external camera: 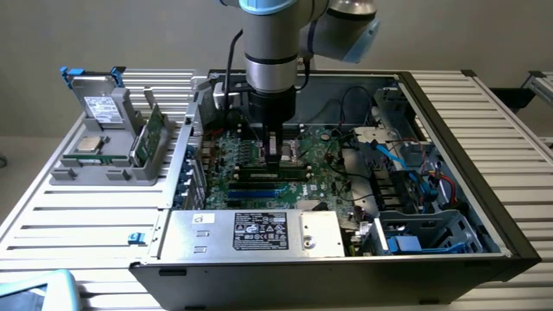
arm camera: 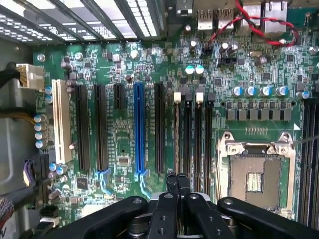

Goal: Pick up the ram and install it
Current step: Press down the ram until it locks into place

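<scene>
Exterior view: even, diffuse overhead light, with the slatted bench (external camera: 78, 214) bright and the inside of the computer case (external camera: 484, 194) falling into soft shadow. Wrist view: the motherboard (arm camera: 124, 124) is evenly lit and sharp, pale glare washes out the metal slats (arm camera: 99, 17), and the dark claw (arm camera: 177, 180) close to the lens is slightly soft.

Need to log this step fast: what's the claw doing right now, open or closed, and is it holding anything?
Claw: closed, fingertips together above the motherboard beside the memory slots; nothing visibly held. A ram stick sits in a slot beneath it.
</scene>
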`<state>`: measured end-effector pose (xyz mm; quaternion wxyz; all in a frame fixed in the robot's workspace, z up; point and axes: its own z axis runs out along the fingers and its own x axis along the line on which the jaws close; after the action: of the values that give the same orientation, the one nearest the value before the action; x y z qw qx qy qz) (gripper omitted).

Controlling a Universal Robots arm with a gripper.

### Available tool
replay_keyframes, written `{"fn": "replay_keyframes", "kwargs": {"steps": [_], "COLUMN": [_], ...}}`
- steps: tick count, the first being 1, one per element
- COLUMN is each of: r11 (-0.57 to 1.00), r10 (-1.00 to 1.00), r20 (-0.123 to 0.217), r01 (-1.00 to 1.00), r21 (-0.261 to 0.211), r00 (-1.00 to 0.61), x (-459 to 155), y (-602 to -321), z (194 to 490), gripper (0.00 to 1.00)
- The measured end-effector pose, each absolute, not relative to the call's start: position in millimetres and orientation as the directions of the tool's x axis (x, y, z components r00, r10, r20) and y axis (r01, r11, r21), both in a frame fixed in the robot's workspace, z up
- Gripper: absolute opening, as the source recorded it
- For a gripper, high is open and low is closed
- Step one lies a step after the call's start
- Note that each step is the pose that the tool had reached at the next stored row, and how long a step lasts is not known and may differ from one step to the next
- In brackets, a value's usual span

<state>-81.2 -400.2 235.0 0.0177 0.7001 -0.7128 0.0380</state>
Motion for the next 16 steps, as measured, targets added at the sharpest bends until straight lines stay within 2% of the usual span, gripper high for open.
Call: {"fn": "replay_keyframes", "kwargs": {"steps": [16], "r11": [0.017], "r10": [-0.997], "r20": [0.079], "r01": [-0.999], "r21": [-0.033], "r00": [-0.019], "x": [-84.5], "y": [-400.3], "z": [225.4], "gripper": [0.11]}}
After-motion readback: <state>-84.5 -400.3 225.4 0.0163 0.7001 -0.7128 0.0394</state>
